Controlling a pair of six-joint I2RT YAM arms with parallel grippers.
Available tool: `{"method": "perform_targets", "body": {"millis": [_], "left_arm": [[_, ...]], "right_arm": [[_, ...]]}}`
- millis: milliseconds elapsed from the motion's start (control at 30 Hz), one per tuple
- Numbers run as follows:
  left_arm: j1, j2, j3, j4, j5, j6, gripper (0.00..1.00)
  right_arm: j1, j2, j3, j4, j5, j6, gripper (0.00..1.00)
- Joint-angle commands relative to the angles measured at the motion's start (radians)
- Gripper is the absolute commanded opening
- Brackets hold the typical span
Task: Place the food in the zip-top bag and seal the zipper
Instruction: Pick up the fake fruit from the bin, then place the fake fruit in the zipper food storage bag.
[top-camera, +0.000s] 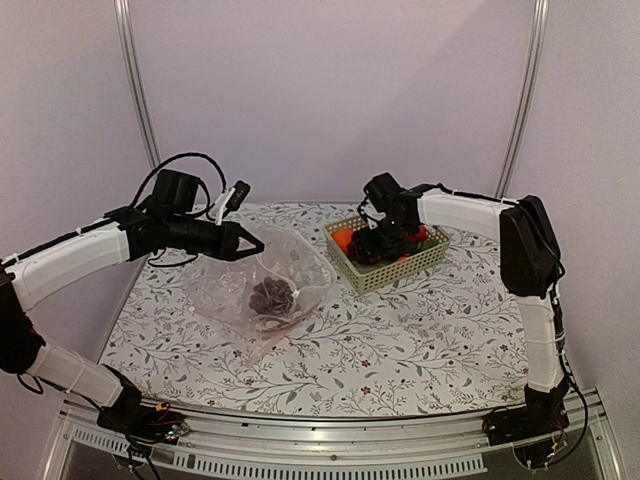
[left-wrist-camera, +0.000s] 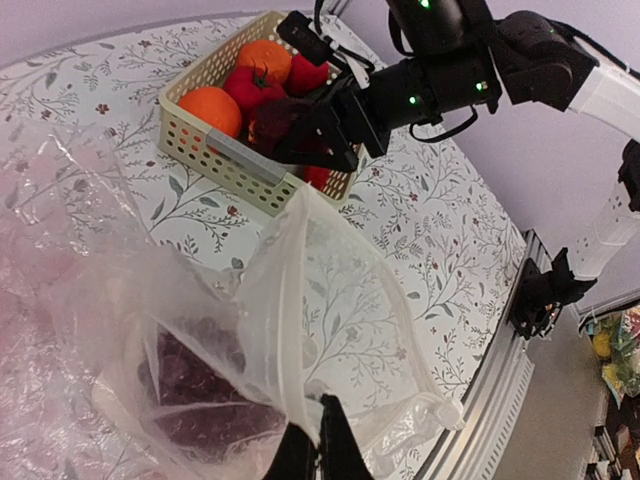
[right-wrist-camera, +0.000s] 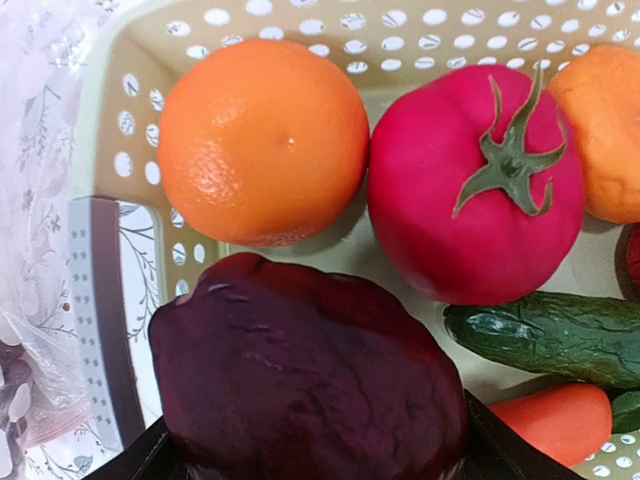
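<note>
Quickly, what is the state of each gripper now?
Left gripper: closed on the zip-top bag, at its edge.
Right gripper: closed on a dark purple food item.

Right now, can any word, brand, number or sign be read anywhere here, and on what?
No text can be read in any view.
The zip-top bag, basket, red fruit and dark purple food carry none; the table shows only a floral print.
Colourful clutter beyond the table's edge is too blurred to read.

Pale lilac walls (top-camera: 330, 90) rise behind the floral-patterned worktop (top-camera: 400, 350), two slim metal poles (top-camera: 138, 90) at its far corners, evenly lit
</note>
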Motion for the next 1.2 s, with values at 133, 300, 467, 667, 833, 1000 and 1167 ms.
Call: {"method": "perform_targets", "body": {"millis": [133,300,467,667,833,1000,1167], "left_arm": [[0.014,0.008,-0.003,0.006,0.008,-0.006,0.00],[0.014,0.004,-0.003,0.007,0.012,-0.007,0.00],[0.014,-0.002,-0.004,0.010,0.017,-0.006,0.00],[0.013,0.001,-0.007,0.019,0.033,-0.008,0.00],[0.011,0.008,-0.009,0.022,0.042,-0.006,0.00],[0.010,0.024,-0.009,0.033,0.060,0.001,0.00],[0.005,0.029,-0.009,0.038,0.072,0.001,0.00]], "right_arm": [[-0.002,-0.138,-0.044,0.036,-0.007,0.002,0.63],[-0.002,-0.206,-0.071,0.046,-0.017,0.007,0.63],[0.000,-0.304,-0.113,0.058,-0.049,0.023,0.63],[0.040,-0.409,-0.165,0.054,-0.055,0.020,0.62],[0.108,-0.481,-0.180,0.027,-0.043,0.000,0.62],[0.197,-0.534,-0.164,-0.007,-0.045,-0.059,0.63],[0.248,-0.540,-0.125,-0.054,-0.094,-0.118,0.63]]}}
